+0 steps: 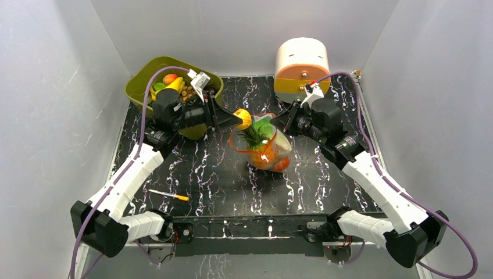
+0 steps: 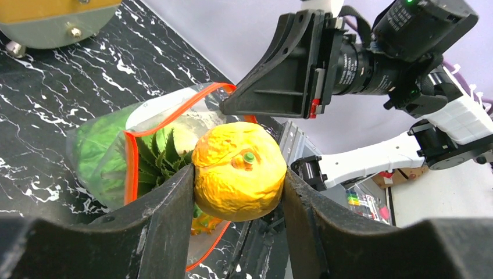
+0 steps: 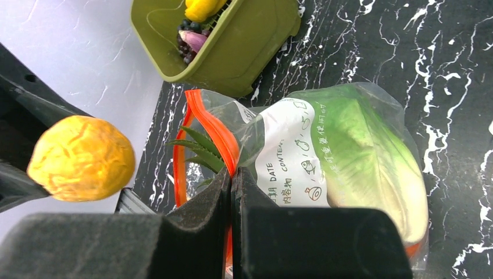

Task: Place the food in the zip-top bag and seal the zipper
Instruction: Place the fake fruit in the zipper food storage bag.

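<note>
Yellow piece (image 2: 238,171) inside left gripper (image 2: 237,177)

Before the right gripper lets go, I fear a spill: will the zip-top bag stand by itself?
Probably not. The zip-top bag looks thin and crinkly, its zipper pinched by the right gripper, so the mouth would likely slump. Rounded lettuce inside suggests it could roll.
</note>
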